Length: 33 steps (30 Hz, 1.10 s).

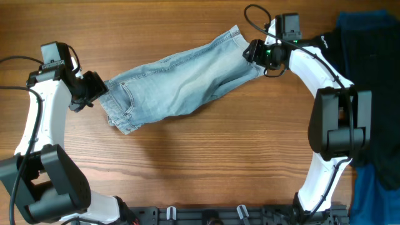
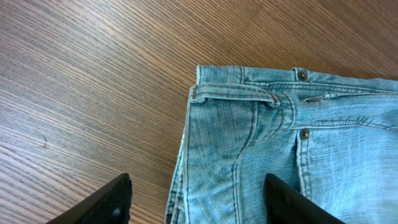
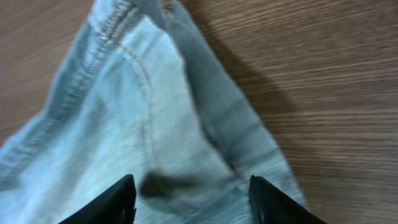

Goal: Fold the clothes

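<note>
Shorts [image 1: 181,81] are laid flat on the table [image 1: 219,156], left of centre in its far half. The long axis is seen to run diagonally, from near-left to far-right. The waistband end, with belt loop and rivets, is pointed toward the left gripper [image 1: 95,92]; the hem end is pointed toward the right gripper [image 1: 253,53]. The left jaws are held apart, well above the waistband corner, with one finger [image 2: 109,202] over bare wood and the other over denim; no cloth is pinched. The right jaws are likewise spread, with both fingers [image 3: 112,202] held above the leg fabric near the hem, and nothing is gripped. A fold of cloth is noted beside the hem seam in the right wrist view. A dark blue cloth [image 1: 369,28] is seen at the table's right edge, well apart from the shorts.
</note>
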### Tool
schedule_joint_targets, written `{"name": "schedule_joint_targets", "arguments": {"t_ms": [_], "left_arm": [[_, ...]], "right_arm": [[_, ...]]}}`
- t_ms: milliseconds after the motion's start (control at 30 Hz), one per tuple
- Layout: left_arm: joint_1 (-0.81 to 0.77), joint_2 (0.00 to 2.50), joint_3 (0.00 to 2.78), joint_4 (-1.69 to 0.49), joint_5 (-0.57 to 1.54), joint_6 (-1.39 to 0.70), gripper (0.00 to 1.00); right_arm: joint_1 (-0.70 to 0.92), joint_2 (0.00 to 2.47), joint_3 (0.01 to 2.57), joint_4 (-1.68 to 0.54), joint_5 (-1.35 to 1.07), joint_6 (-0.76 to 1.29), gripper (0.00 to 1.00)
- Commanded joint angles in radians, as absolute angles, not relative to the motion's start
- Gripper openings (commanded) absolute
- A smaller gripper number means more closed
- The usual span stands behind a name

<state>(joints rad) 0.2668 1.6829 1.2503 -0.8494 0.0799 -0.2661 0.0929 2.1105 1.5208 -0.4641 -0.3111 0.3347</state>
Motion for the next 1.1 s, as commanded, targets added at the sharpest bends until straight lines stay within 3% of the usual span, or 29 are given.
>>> {"name": "schedule_joint_targets", "arguments": {"t_ms": [0,133,167,200,233,267,500,667,700,733,800,833,867,967,1067], "left_arm": [[0.264,1.666,1.266,-0.85,0.093,-0.253,0.67],[0.264,1.666,1.266,-0.854,0.093,-0.253,0.67],[0.264,1.666,1.266,-0.854,0.093,-0.253,0.67],[0.264,1.666,1.266,-0.854,0.093,-0.253,0.67],[0.264,1.666,1.266,-0.854,0.093,-0.253,0.68],[0.264,1.666,1.266,-0.853,0.093,-0.253,0.68],[0.264,1.666,1.266,-0.852,0.093,-0.253,0.68],[0.264,1.666,1.266,-0.85,0.093,-0.253,0.68],[0.264,1.666,1.266,-0.85,0.093,-0.253,0.68],[0.264,1.666,1.266,-0.85,0.093,-0.253,0.69],[0.264,1.666,1.266,-0.85,0.093,-0.253,0.69],[0.264,1.666,1.266,-0.85,0.093,-0.253,0.69],[0.264,1.666,1.266,-0.852,0.093,-0.253,0.69],[0.264,1.666,1.266,-0.857,0.093,-0.253,0.69],[0.264,1.666,1.266,-0.857,0.093,-0.253,0.69]], "right_arm": [[0.093,2.118,1.53,-0.438,-0.321,0.183,0.64],[0.093,2.15,1.53,-0.402,-0.419,0.124,0.58],[0.093,2.152,1.53,-0.404,-0.427,0.111,0.51],[0.093,2.152,1.53,-0.406,-0.427,0.104,0.23],[0.088,2.142,1.53,-0.402,-0.427,0.103,0.09],[0.082,2.126,1.531,-0.4,-0.428,0.091,0.04],[0.027,1.888,1.533,-0.451,-0.498,0.06,0.04],[0.026,1.876,1.53,-0.573,-0.361,0.108,0.05],[0.026,1.885,1.53,-0.585,-0.342,0.108,0.12],[0.026,1.893,1.53,-0.593,-0.316,0.108,0.35],[0.025,1.915,1.53,-0.609,-0.255,0.117,0.59],[0.025,1.923,1.53,-0.621,-0.234,0.122,0.7],[0.025,1.93,1.53,-0.643,-0.211,0.134,0.72],[0.025,1.98,1.53,-0.711,-0.211,0.134,0.72],[0.025,2.033,1.53,-0.722,-0.318,0.13,0.49]]}}
